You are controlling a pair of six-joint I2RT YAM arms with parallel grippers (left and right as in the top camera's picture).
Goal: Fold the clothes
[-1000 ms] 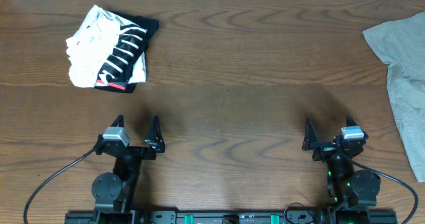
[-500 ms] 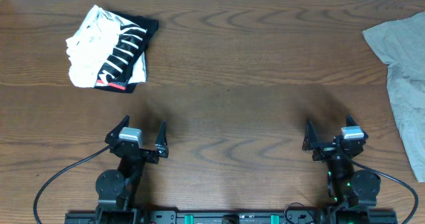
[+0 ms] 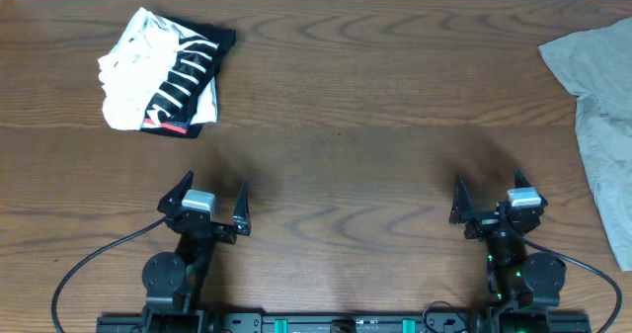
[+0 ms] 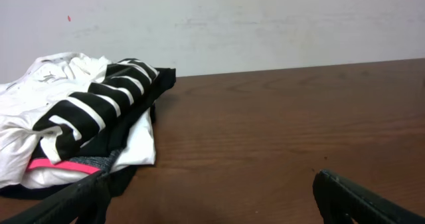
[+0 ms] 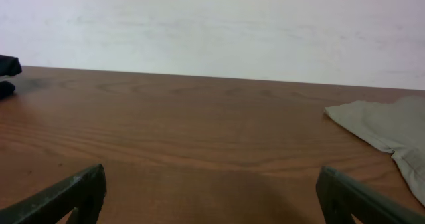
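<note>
Two robot arms are sitting low at the near edge of a dark brown wooden table (image 3: 346, 96). The left gripper (image 3: 210, 201) and the right gripper (image 3: 489, 201) are both standing with jaws spread wide, holding nothing and touching no fabric. Each is pointing across the table toward the far wall, well apart from the clothes, in what is looking like a ready stance before a reach.

In the far-left corner, a large white soft T-shirt with black striped print (image 3: 163, 71) is lying gathered into a rough packet. A black, red-edged garment (image 3: 168, 125) is peeking out beneath its near end. The packet is lying well ahead of the left gripper and slightly to its left. Its long axis is running from the far edge toward the robot, and the striped panel is slanting from far right to near left. It is appearing to be parked aside so the middle of the table can serve as working room.

At the far right, a grey-beige fabric garment (image 3: 597, 106) is lying spread and unfolded, running off the view's right edge. Its long axis is following that side from far to near. It is lying nearer the right gripper, probably making it the next piece to fold.
</note>
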